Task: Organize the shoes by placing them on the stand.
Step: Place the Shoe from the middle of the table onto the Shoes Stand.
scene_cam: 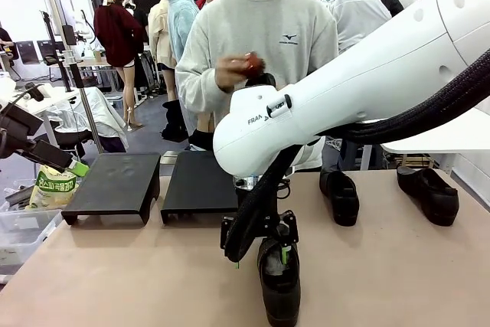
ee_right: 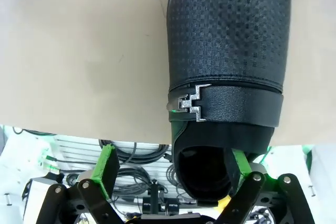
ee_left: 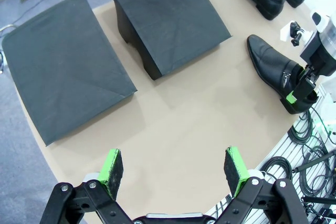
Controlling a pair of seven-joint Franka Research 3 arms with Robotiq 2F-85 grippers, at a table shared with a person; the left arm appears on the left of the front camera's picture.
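One black shoe (scene_cam: 279, 285) with a silver buckle lies near the table's front edge, toe pointing away in the right wrist view (ee_right: 228, 51). My right gripper (scene_cam: 260, 258) hangs over its heel, open; the heel opening sits between the jaws (ee_right: 173, 163), and the left finger (ee_right: 106, 163) is clear of the leather. Two more shoes (scene_cam: 341, 195) (scene_cam: 429, 193) rest at the far right. Two black stands (scene_cam: 115, 181) (scene_cam: 200, 183) sit at the far left and middle with bare tops. My left gripper (ee_left: 173, 169) hovers open above the table, holding nothing, near the left stand (ee_left: 63, 66).
A person stands across the table holding a small red object (scene_cam: 251, 63). A yellow-green bag (scene_cam: 52, 188) sits in a clear bin off the table's left side. Cables (ee_left: 310, 156) hang below the table's front edge. Bare tabletop lies between the stands and the near shoe.
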